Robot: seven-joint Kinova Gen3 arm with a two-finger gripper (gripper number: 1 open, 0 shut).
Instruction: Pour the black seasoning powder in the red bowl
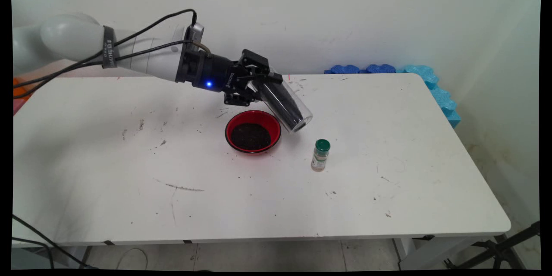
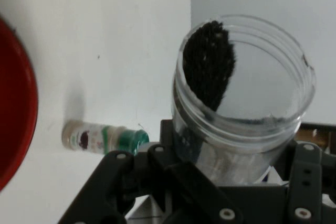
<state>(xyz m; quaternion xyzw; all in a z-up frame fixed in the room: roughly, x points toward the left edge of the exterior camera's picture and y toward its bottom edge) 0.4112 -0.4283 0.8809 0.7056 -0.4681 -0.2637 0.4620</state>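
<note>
My gripper (image 1: 265,84) is shut on a clear plastic jar (image 1: 284,104) that holds dark grains. The jar is tipped, base down and to the right, just above the right rim of a red bowl (image 1: 253,132) with dark grains inside it. In the hand view the jar (image 2: 244,103) stands between the black linkage, grains heaped along one side of its mouth. The red bowl (image 2: 16,114) fills that view's left edge. A small spice bottle with a green cap (image 1: 320,155) stands upright on the table, right of the bowl; the spice bottle (image 2: 102,138) also shows in the hand view.
The white table (image 1: 129,172) is scuffed and speckled with stray dark grains. Blue foam pieces (image 1: 427,82) lie along its far right edge by the wall. Black cables hang from the arm.
</note>
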